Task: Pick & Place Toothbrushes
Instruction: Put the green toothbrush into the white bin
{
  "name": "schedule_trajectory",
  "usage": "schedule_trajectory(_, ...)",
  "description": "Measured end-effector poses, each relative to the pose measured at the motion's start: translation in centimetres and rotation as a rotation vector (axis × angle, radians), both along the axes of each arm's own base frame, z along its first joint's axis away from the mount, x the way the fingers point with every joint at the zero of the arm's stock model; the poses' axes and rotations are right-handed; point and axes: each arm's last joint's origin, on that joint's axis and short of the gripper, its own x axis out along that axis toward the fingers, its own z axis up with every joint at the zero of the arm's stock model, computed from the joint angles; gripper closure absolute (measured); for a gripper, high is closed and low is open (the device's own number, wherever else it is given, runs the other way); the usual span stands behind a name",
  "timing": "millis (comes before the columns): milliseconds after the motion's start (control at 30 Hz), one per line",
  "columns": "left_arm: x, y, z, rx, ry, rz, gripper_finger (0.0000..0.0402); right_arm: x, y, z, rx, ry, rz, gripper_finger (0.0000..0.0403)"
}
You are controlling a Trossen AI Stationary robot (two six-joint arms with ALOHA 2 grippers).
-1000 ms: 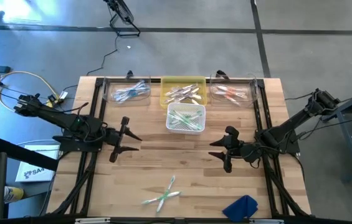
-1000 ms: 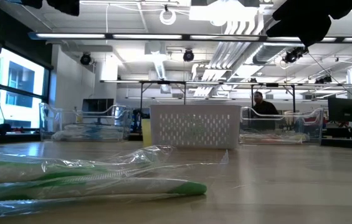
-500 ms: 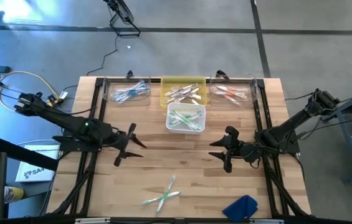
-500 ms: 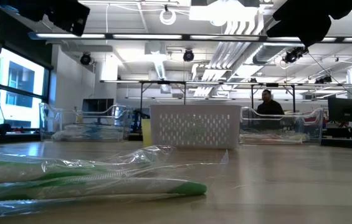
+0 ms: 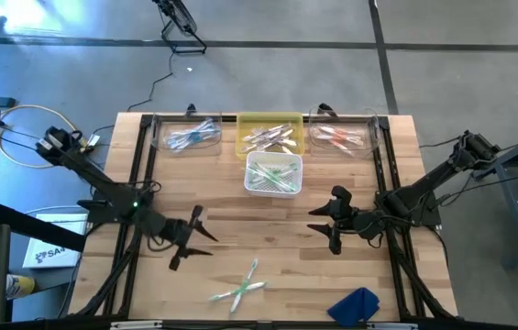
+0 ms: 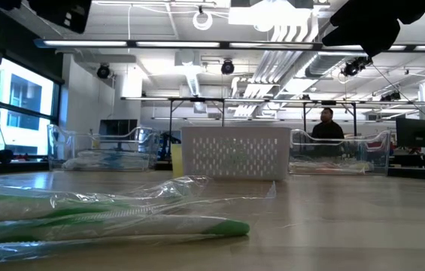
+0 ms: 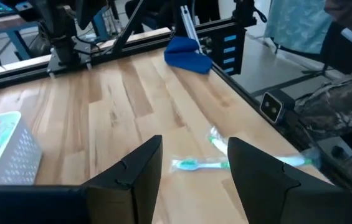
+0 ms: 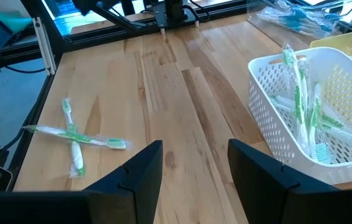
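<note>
Two wrapped green-and-white toothbrushes [image 5: 240, 286] lie crossed on the wood near the table's near edge; they also show in the left wrist view [image 7: 195, 163], the right wrist view [image 8: 73, 137] and close up in the low view [image 6: 107, 222]. My left gripper [image 5: 202, 240] hovers open and empty to the left of them and slightly farther from the near edge, its fingers [image 7: 144, 168] framing them from a distance. My right gripper [image 5: 315, 220] waits open and empty right of the table's middle. More green toothbrushes fill the white basket [image 5: 273, 174].
Along the far edge stand a clear bin with blue toothbrushes [image 5: 188, 136], a yellow bin [image 5: 270, 136] and a clear bin with red ones [image 5: 341, 137]. A blue cloth [image 5: 355, 304] lies at the near right corner. A person [image 6: 325, 124] is in the room beyond.
My left gripper has moved toward the table's near edge and a little to the right, closer to the crossed toothbrushes, staying open. The right arm has kept still. The toothbrushes have not moved.
</note>
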Motion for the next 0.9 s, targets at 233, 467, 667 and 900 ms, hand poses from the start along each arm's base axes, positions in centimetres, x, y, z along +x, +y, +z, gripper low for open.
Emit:
schedule_trajectory(233, 0.7, -3.1, 1.4, 0.001, -0.008, -0.014, 0.0224, 0.0, 0.0, 0.0, -0.002, 0.0, 0.001, 0.0229)
schedule_trajectory(467, 1.8, -4.4, 2.8, 0.018, -0.036, -0.042, 0.0224, 0.0, 0.0, 0.0, -0.008, 0.001, 0.0, 0.0229)
schedule_trajectory(667, 1.9, -4.5, 2.8, 0.055, -0.05, -0.054, 0.0224, 0.0, 0.0, 0.0, -0.006, 0.001, 0.002, 0.0229)
schedule_trajectory(900, 2.0, -4.5, 3.1, 0.034, -0.075, -0.052, 0.0224, 0.0, 0.0, 0.0, -0.007, 0.002, 0.002, 0.0229)
